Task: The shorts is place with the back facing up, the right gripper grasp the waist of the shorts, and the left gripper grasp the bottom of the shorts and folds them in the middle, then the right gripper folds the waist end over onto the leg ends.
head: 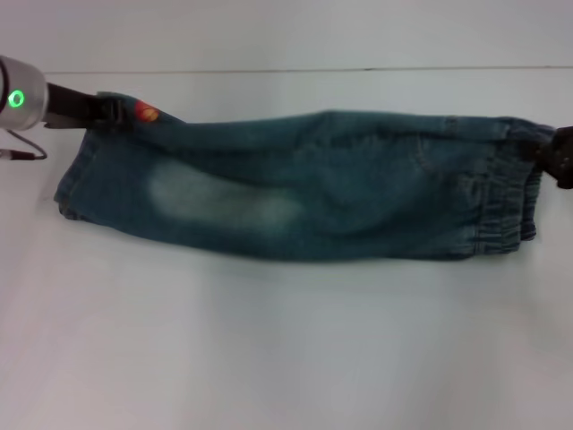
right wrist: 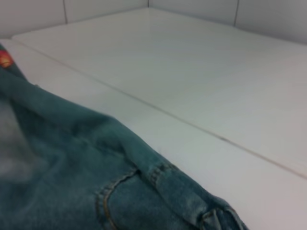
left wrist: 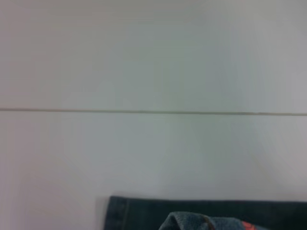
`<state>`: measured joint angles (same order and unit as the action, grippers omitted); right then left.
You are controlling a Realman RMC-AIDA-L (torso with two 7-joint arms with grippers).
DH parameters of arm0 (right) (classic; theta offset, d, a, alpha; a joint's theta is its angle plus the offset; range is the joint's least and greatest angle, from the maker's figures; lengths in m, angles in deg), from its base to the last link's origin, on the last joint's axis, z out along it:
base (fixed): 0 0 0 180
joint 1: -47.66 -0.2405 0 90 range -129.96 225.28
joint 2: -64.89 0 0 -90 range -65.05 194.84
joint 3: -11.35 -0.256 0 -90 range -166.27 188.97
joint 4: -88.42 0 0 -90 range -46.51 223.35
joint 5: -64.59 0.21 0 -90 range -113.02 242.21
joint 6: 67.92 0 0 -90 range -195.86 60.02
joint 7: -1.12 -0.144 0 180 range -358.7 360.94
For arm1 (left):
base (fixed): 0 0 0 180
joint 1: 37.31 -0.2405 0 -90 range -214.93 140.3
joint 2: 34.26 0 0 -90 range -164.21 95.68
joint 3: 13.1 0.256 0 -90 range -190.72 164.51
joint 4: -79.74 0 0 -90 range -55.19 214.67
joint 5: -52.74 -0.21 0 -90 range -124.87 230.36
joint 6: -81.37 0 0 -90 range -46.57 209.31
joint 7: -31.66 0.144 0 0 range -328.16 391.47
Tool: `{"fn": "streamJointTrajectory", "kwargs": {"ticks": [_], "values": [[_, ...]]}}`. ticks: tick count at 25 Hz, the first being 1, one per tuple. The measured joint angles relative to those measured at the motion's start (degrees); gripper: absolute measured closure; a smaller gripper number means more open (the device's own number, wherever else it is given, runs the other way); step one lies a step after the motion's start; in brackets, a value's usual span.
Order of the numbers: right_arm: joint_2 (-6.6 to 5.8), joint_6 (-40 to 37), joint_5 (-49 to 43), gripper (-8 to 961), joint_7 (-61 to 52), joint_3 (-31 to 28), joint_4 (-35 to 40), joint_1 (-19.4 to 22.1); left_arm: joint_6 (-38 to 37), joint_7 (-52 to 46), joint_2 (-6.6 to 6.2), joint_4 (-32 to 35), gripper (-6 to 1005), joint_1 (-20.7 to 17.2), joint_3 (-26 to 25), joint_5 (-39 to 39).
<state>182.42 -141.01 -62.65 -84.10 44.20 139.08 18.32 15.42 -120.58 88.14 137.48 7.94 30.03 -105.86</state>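
Observation:
The blue denim shorts point(head: 295, 184) lie folded in half lengthwise, stretched across the white table. The elastic waist point(head: 501, 210) is at the right and the leg hems point(head: 76, 188) at the left. My left gripper point(head: 112, 109) pinches the far corner of the leg end, beside an orange patch point(head: 146, 113). My right gripper point(head: 557, 154) holds the far corner of the waist at the picture's right edge. The left wrist view shows a raised denim fold point(left wrist: 201, 221) close up. In the right wrist view the denim point(right wrist: 72, 167) runs up toward the camera.
The white table point(head: 286, 340) extends in front of the shorts. A thin seam point(head: 286, 70) crosses it behind them. A cable point(head: 22, 154) hangs by the left arm.

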Motion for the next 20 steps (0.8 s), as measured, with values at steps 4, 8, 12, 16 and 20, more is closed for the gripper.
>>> {"fn": "streamJointTrajectory", "kwargs": {"ticks": [4,8,12,16,20], "values": [[-0.42,1.0,-1.8,866,0.2,0.7,-2.8,-1.3,3.1,-0.7,0.04,-1.5,902,0.7,-0.7,0.1],[-0.08,2.1,-2.7,782,0.2,1.1,-2.2,-1.5,3.7,-1.3,-0.36,-1.5,836,1.0,-0.8,1.1],[-0.22,2.2,-2.6,699,0.2,1.1,-2.1,-1.6,3.8,-1.3,-0.51,-1.4,709,0.9,-0.8,1.6],[0.27,2.0,-2.8,553,-0.3,1.2,-0.3,-1.3,4.4,-0.8,-0.14,-1.0,403,0.5,-0.3,1.6],[0.53,-0.8,-4.1,382,-2.9,1.2,2.2,-0.5,4.3,1.5,-0.03,-1.0,266,0.1,0.3,2.8]]}}
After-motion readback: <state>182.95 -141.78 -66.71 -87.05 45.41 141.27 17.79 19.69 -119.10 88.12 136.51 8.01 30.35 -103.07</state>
